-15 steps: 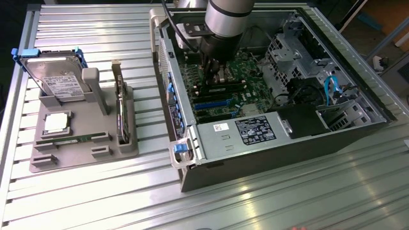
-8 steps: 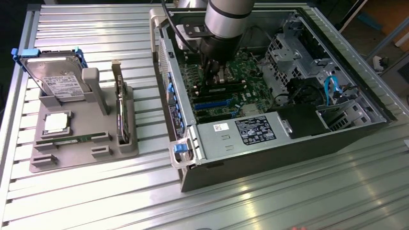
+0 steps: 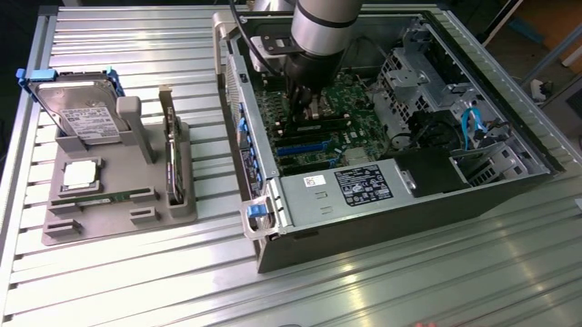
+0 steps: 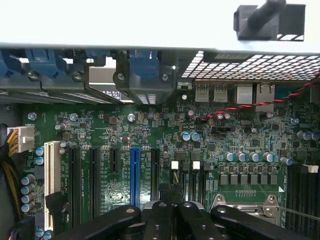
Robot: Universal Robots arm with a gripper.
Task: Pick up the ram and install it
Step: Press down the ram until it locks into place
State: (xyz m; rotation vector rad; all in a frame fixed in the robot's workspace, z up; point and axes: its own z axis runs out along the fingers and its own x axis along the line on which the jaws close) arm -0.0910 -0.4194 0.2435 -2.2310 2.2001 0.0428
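I am pressing my closed black gripper [image 4: 172, 212] over the thin green ram stick [image 4: 172, 192], standing edge-on beneath me in the green motherboard [image 4: 100, 130]'s slot; any misalignment risks bending it.

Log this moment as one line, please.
gripper: shut | position: inside case, low over motherboard | ram: in slot | installed: no

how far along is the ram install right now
Done: the pick-up looks finished, since the arm has left the grey parts holder and reached into the open computer case. In hand: the gripper is shut and low over the motherboard; it isn't gripping the ram. Left: no fully seated stick is visible yet.
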